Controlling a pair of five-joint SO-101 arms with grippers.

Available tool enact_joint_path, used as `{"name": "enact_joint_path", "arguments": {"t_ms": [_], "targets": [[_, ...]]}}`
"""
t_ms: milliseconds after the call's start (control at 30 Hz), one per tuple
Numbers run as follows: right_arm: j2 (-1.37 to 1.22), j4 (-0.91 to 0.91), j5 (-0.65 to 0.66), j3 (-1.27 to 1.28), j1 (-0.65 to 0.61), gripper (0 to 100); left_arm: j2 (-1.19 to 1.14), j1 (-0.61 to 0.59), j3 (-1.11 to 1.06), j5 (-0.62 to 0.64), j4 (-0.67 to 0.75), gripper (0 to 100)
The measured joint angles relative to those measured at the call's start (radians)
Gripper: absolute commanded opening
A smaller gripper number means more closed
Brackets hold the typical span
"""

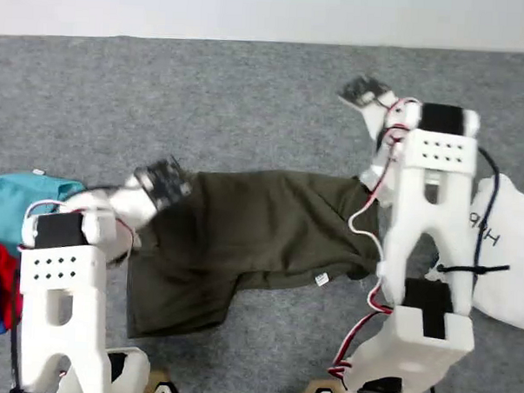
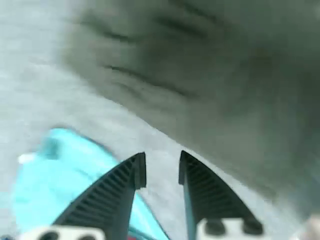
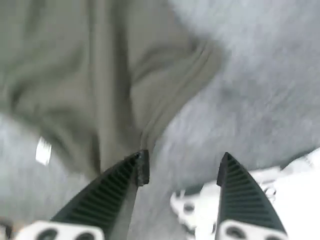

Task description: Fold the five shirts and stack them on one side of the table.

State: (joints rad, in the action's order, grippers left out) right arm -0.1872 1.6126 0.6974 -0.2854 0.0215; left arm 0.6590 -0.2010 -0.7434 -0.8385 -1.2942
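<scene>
Lying in the middle of the desk [image 1: 249, 91], the olive shirt [image 1: 252, 231] sits between a teal shirt [image 1: 18, 203] on the left and a white shirt [image 1: 515, 277] on the right. Left jaws stand slightly parted and empty beside it; right jaws spread wide at its edge.

The tabletop [image 1: 214, 99] is covered in grey, matt, felt-like fabric with a rough nap. The olive shirt [image 1: 252, 231] is soft, matt cloth, creased in places. The teal shirt [image 1: 18, 203], red shirt [image 1: 2, 276] and white shirt [image 1: 511, 260] are matt cloth too. The left arm [image 1: 62, 301] and right arm [image 1: 431, 213] have smooth white plastic shells. The left hand [image 2: 161, 167] and right hand [image 3: 182, 167] have dark matt plastic fingers [image 2: 117, 192] with ribbed inner faces.
</scene>
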Motion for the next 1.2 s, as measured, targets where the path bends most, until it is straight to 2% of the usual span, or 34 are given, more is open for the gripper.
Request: {"name": "enact_joint_path", "arguments": {"t_ms": [100, 267, 367, 567, 667, 800, 967, 1200], "targets": [[-0.037, -0.120, -0.109, -0.006, -0.052, 1.3, 0.000, 0.000, -0.061, 0.133, 0.221, 0], [-0.153, -0.319, -0.230, -0.008, -0.106, 0.7, -0.104, 0.000, -0.103, 0.333, 0.526, 1], [-0.232, -0.399, -0.259, -0.008, -0.121, 1.0, -0.244, 0.000, -0.060, 0.399, 0.594, 1], [-0.353, -0.511, -0.290, -0.008, -0.129, 1.0, -0.560, 0.000, 0.161, 0.457, 0.612, 1], [-0.410, -0.539, -0.290, -0.008, -0.129, 1.0, -0.704, 0.005, 0.285, 0.460, 0.586, 1], [-0.474, -0.543, -0.290, -0.021, -0.127, 1.0, -0.905, 0.023, 0.463, 0.460, 0.471, 1], [-0.522, -0.543, -0.293, -0.075, -0.077, 1.0, -1.151, 0.017, 0.718, 0.423, 0.249, 1], [-0.535, -0.543, -0.293, -0.095, -0.023, 1.0, -1.382, -0.071, 1.094, 0.402, -0.035, 1]]}}
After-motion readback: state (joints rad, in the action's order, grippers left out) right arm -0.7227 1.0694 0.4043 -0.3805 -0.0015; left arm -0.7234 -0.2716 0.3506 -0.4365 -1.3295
